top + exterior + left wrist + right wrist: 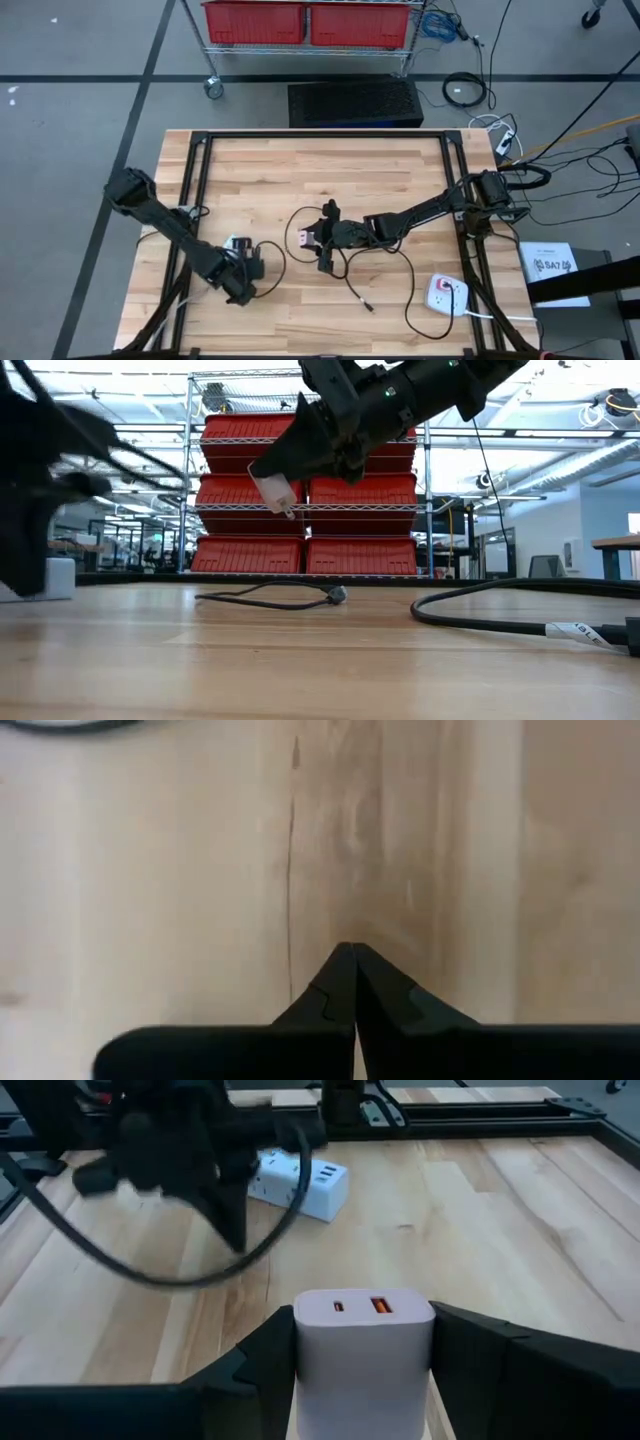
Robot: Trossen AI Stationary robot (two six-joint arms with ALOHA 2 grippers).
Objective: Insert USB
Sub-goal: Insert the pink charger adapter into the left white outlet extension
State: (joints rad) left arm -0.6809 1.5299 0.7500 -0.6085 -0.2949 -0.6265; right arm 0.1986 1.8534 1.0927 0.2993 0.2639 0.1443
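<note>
1. Holding a white USB charger (363,1350) clear of the worktop (400,170) near its middle, the right pincer (365,1365) grasps the block on both sides, ports facing up.
2. Low near the worktop's front-left, the left pincer (352,982) is clenched on nothing, beside a white power strip (300,1180).
3. The charger looks picked up and ready; the black cable (350,275) lies loose, unplugged.
4. Next, its plug likely needs grasping and lining up squarely with a port.
</note>
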